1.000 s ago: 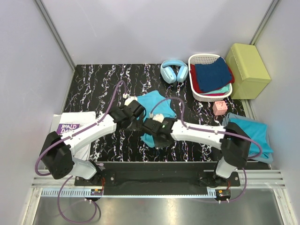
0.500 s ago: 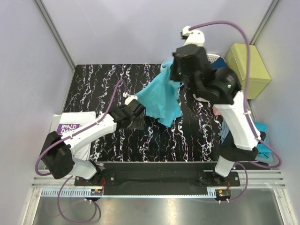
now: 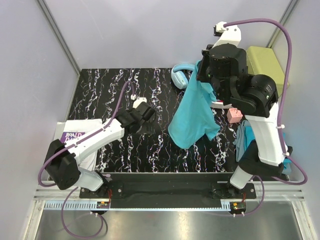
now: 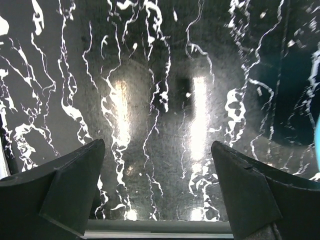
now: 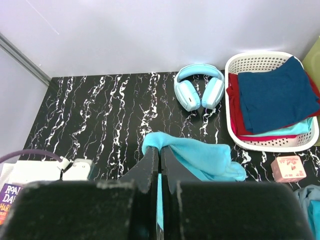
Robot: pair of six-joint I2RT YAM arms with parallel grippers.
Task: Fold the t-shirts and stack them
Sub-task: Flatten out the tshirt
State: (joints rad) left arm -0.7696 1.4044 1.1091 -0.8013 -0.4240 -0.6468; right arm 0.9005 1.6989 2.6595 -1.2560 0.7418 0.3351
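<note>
Basket holds navy cloth over red cloth; right tool clamps t-shirt, left tool apart.

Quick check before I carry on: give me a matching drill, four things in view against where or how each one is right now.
Things:
1. t-shirt
2. left gripper
3. headphones
4. basket

States:
A. holds dark blue and red clothes
B. open, empty, over the bare table
C. hanging from the shut right gripper
D. lying on the table beside the basket

Pairs: 1-C, 2-B, 3-D, 4-A
</note>
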